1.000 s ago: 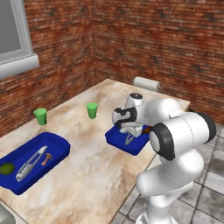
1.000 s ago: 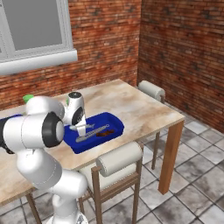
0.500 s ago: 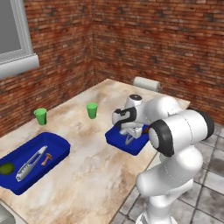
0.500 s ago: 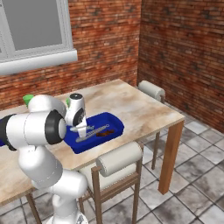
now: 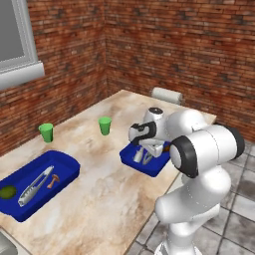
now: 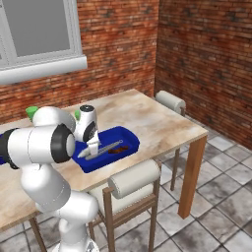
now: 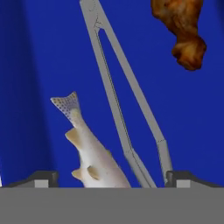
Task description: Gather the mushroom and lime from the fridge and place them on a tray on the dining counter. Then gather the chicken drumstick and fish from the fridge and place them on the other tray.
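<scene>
While the arm reaches over the near tray (image 5: 130, 155) at the table's (image 5: 114, 199) right edge, the end effector (image 7: 111, 177) stands released, its two tips wide apart and closed on nothing. Between those tips, seen from the hand camera, lies the fish (image 7: 89, 153) on the blue tray floor, its spotted tail pointing away from the hand. Just right of the fish lie metal tongs (image 7: 118, 94); whether the two touch cannot be told. Beyond the tongs lies the drumstick (image 7: 181, 26), apart from the fish. From the right base camera, fish (image 6: 88, 154), tongs (image 6: 109, 146) and drumstick (image 6: 119, 149) all lie inside this tray (image 6: 129, 139).

Well to the left on the table, the second tray (image 5: 62, 162) holds the lime (image 5: 7, 192) at its near left end, another pair of tongs (image 5: 35, 179), and the mushroom (image 5: 52, 182) just beside them. Two green cups (image 5: 104, 125) stand on the table beyond the trays.
</scene>
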Robot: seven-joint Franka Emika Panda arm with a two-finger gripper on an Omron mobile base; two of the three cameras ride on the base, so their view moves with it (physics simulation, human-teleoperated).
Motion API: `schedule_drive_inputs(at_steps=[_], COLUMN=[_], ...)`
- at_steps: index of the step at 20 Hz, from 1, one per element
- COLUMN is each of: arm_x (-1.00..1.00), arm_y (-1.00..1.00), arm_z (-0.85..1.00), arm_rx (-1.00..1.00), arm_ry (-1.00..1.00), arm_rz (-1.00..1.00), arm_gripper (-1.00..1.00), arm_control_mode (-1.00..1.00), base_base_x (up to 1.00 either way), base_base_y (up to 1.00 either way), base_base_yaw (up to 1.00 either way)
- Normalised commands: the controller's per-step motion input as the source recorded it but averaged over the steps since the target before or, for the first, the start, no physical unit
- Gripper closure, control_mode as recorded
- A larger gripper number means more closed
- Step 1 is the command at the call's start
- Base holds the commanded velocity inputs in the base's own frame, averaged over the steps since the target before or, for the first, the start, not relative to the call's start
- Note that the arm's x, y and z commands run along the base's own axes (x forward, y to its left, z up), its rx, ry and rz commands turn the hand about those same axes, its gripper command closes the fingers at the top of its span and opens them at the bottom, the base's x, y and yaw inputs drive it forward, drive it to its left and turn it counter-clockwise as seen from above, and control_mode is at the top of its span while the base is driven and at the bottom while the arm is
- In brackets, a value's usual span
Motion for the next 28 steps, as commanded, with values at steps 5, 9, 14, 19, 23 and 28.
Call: schedule_drive_inputs(at_steps=[5,9,14,19,23,28], arm_x=[0.00,-0.02,-0.18,-0.71,-0.93,-0.97], arm_y=[-0.12,-0.16,0.00,0.00,-0.03,-0.09], arm_z=[0.15,0.49,0.63,0.22,0.03,0.09], arm_rx=[0.00,0.00,-0.01,-0.06,-0.09,-0.03], arm_ry=[0.01,0.01,0.05,0.09,0.01,0.00], arm_rz=[0.00,0.00,0.02,0.14,0.24,0.25], arm_gripper=[-1.00,-1.00,-1.00,-1.00,-1.00,-1.00], arm_control_mode=[-1.00,-1.00,-1.00,-1.00,-1.00,-1.00], base_base_x=[0.00,0.00,0.00,0.00,0.00,0.00], base_base_y=[0.00,0.00,0.00,0.00,0.00,0.00], base_base_yaw=[0.00,0.00,0.00,0.00,0.00,0.00])
